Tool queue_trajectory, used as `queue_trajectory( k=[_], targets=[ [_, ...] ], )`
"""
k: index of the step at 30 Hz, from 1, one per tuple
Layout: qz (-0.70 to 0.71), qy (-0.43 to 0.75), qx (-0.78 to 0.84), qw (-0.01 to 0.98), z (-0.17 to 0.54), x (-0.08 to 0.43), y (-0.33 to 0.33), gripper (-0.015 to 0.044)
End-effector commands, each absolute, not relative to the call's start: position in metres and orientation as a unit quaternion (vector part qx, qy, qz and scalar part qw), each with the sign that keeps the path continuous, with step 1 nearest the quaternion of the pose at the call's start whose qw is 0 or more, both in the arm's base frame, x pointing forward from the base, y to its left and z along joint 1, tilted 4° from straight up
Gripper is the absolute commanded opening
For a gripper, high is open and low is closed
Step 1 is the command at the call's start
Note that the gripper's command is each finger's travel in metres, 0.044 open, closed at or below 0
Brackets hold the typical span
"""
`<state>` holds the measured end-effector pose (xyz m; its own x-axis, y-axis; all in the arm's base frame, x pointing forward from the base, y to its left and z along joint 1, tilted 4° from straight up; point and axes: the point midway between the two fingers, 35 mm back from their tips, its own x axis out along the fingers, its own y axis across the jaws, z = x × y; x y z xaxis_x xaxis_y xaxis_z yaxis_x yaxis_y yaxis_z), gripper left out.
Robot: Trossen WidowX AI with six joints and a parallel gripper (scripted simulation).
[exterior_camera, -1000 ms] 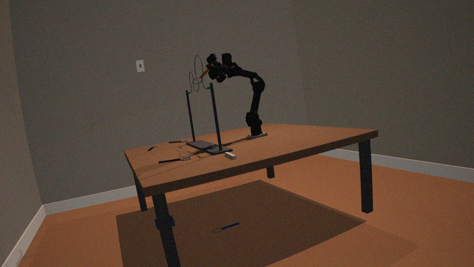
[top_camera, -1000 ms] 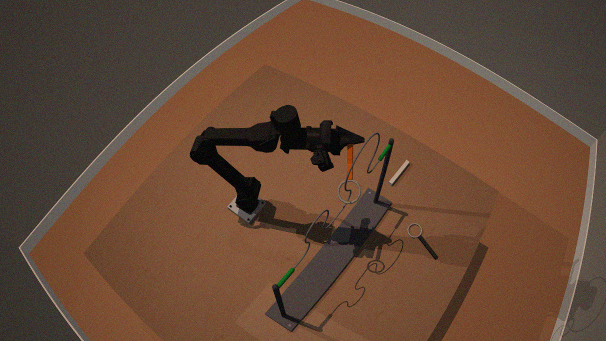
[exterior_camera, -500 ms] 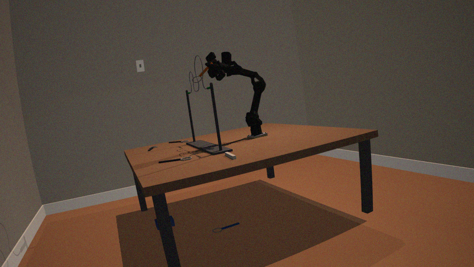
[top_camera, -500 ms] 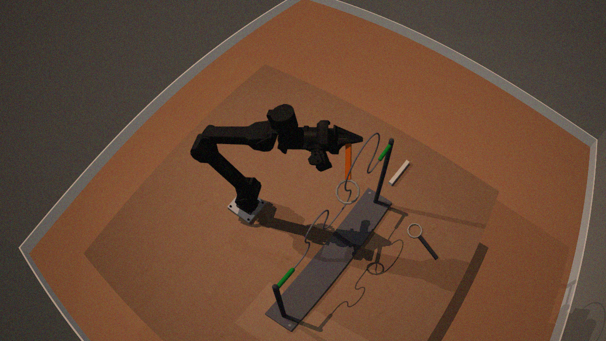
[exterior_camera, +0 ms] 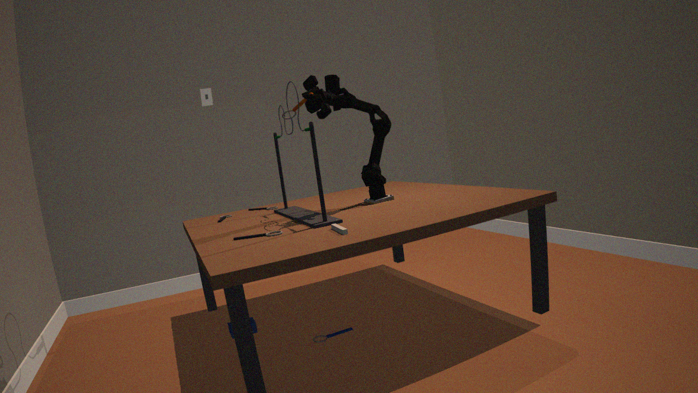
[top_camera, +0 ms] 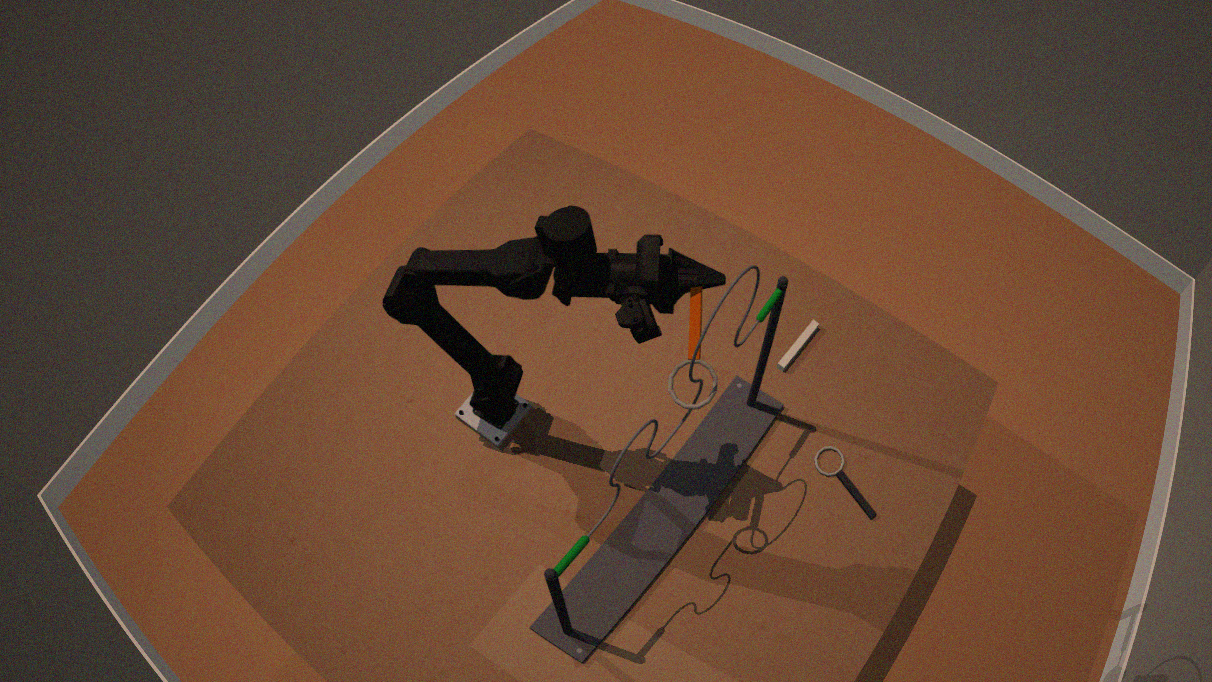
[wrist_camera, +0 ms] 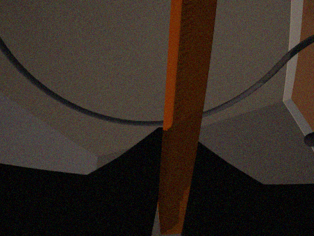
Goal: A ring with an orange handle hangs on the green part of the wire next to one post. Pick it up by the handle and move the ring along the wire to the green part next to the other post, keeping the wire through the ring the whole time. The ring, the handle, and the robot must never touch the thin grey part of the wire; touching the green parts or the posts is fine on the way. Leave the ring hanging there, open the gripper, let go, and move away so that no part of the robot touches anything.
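My gripper (top_camera: 716,279) (exterior_camera: 307,96) (wrist_camera: 169,135) is shut on the orange handle (top_camera: 694,322) (exterior_camera: 299,105) (wrist_camera: 187,62). The ring (top_camera: 669,384) at the handle's far end is out of the wrist view. The wire appears to run through it; the gap cannot be told exactly. The ring is between the tall loop and the lower loop of the grey wire (exterior_camera: 291,82) (wrist_camera: 139,123), away from both ends. One green part (top_camera: 769,305) (exterior_camera: 307,129) is by the upper-right post (top_camera: 766,347) (exterior_camera: 317,170); the other green part (top_camera: 570,555) is by the lower-left post (top_camera: 558,602) (exterior_camera: 280,170).
The tall wire loop stands close beside my fingers. The dark base plate (top_camera: 618,576) lies below. A white block (top_camera: 798,345) (exterior_camera: 339,228) and a dark-handled ring (top_camera: 857,496) (exterior_camera: 251,237) lie on the table. Two more such rings (exterior_camera: 261,209) (exterior_camera: 224,218) lie there.
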<state>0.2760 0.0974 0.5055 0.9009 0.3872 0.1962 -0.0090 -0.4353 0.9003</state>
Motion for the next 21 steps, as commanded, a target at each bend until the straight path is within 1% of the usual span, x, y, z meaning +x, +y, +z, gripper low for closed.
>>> queue_trajectory(
  k=[1, 21],
  targets=[
    [0.194, 0.116, 0.816, 0.532, 0.5098, 0.2737, 0.0979, -0.0150],
    [0.173, 0.130, 0.770, 0.600, 0.5046, 0.2745, 0.1002, -0.0150]
  ],
)
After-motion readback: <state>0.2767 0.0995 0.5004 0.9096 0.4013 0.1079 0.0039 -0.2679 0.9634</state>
